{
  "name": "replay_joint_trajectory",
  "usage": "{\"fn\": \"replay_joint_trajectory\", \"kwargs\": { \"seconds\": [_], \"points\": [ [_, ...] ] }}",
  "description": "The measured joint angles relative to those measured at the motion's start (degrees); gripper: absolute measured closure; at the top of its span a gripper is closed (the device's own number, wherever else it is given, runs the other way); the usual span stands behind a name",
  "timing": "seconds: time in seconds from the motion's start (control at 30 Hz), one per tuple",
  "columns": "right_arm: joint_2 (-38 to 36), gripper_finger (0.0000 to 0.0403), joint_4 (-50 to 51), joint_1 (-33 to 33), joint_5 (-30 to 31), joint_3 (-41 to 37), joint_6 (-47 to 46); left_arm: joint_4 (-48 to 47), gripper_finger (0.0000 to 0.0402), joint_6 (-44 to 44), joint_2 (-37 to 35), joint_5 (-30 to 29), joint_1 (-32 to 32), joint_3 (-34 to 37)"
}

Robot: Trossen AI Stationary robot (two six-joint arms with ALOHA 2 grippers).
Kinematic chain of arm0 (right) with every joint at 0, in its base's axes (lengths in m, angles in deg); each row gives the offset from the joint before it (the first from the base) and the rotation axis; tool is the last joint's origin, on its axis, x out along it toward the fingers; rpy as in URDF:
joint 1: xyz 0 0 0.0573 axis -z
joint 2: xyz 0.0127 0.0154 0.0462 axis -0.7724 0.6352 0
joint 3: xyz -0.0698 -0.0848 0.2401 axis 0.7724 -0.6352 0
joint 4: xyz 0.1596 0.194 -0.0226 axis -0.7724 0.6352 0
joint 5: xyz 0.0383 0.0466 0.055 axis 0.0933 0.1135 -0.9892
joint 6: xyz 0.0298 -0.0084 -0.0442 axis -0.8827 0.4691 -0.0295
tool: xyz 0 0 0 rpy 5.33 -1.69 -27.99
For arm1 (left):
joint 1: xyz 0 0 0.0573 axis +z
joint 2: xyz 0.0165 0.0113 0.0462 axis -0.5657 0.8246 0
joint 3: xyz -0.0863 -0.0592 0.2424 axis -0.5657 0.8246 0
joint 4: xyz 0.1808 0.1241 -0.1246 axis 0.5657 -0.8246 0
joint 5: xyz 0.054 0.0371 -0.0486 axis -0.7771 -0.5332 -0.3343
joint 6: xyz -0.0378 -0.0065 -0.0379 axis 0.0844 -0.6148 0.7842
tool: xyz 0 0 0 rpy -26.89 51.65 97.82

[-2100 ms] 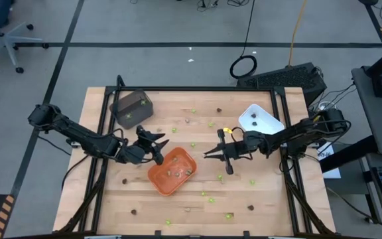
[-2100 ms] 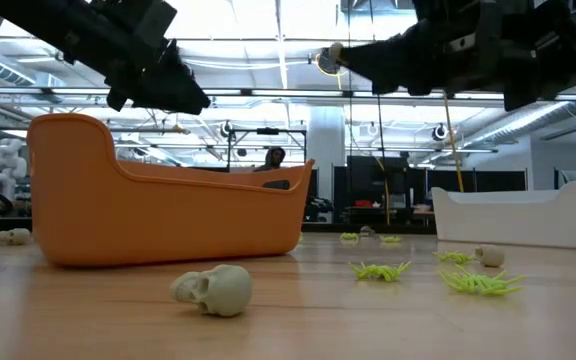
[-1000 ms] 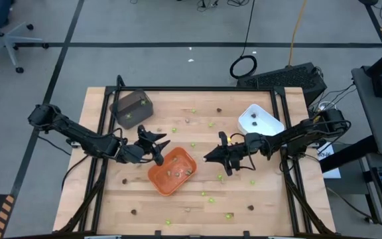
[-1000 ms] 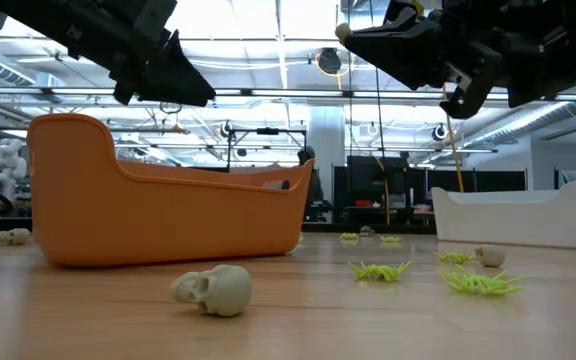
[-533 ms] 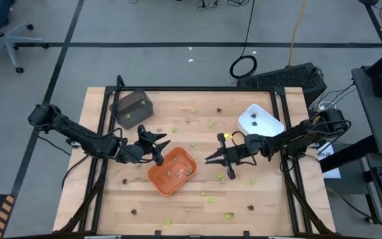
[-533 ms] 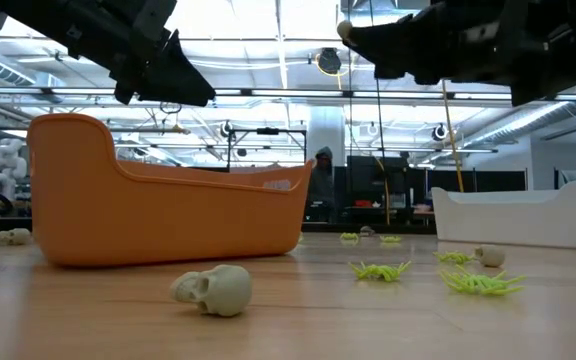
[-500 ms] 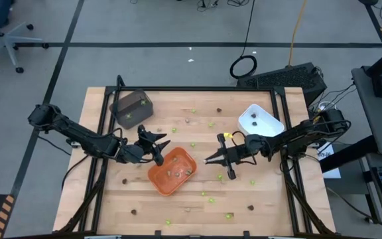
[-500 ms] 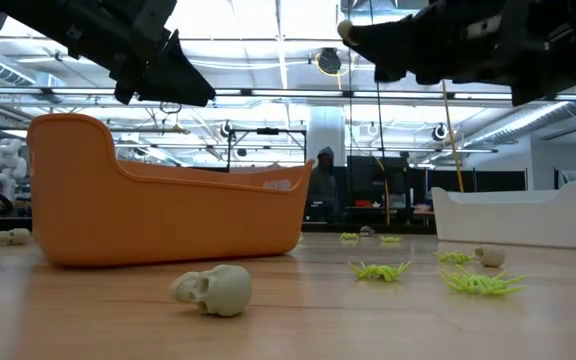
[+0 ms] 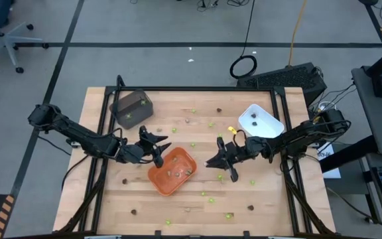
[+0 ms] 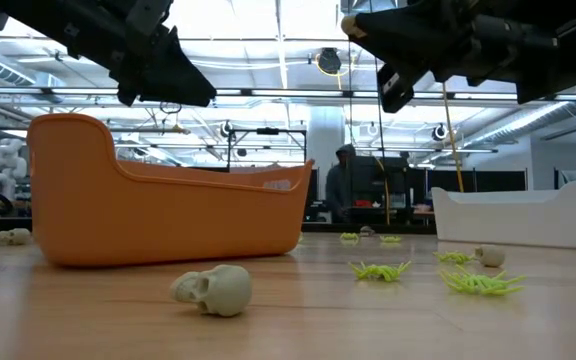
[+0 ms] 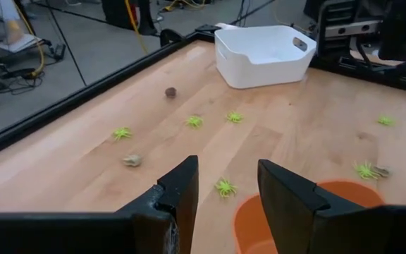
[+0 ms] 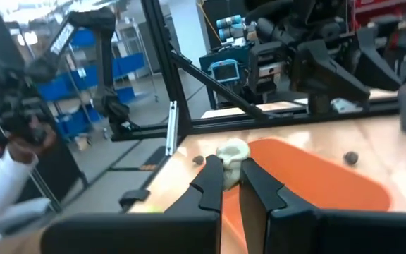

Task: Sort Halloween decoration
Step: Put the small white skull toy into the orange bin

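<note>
Skull pieces, lime-green spiders and dark brown bits of Halloween decoration [image 9: 193,143] are scattered over the bench [image 9: 270,199] in the high view. One pale tan skull piece [image 12: 231,152] is pinched between the closed fingers of the right hand [image 9: 210,161], which is held above the bench just at 3 o'clock of the orange tray [image 9: 171,171]. A few small pieces are seen lying inside that tray. The left hand [image 9: 159,147] is held with its fingers [image 11: 178,194] parted and nothing between them, over the tray's edge at 11 o'clock. A white tray [image 9: 260,119] is placed at 2 o'clock on the bench and a dark grey tray [image 9: 131,106] at 10 o'clock. In the low view a tan skull [image 10: 214,289] is seen resting on the wood in front of the orange tray.
</note>
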Motion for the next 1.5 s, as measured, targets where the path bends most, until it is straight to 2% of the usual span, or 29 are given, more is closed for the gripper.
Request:
{"fn": "replay_joint_trajectory", "kwargs": {
  "seconds": [0.3,0.6,0.83,1.03,1.3,1.5],
  "points": [
    [0.0,0.0397,0.0,0.0,0.5,0.0,-6.7,0.0,0.0254,-1.0,0.0,2.8,-0.1,0.0],
    [0.2,0.0397,0.1,0.0,8.7,0.0,-7.7,0.0,0.0254,-2.3,0.0,4.2,-0.1,0.0],
    [3.6,0.0397,0.2,-1.2,15.2,0.7,-8.0,-0.2,0.0254,-4.1,0.0,4.2,-0.1,0.0],
    [8.6,0.0397,1.0,-1.6,16.4,6.7,-5.4,-0.2,0.0254,-4.3,0.0,4.1,-0.1,0.0],
    [17.8,0.0397,13.0,-1.4,16.6,18.5,0.4,-2.9,0.0254,-3.8,0.0,3.1,-0.1,0.0],
    [22.8,0.0387,17.7,-1.0,17.2,23.7,1.5,-7.0,0.0254,-2.6,0.0,2.6,-0.1,0.0]
  ]
}}
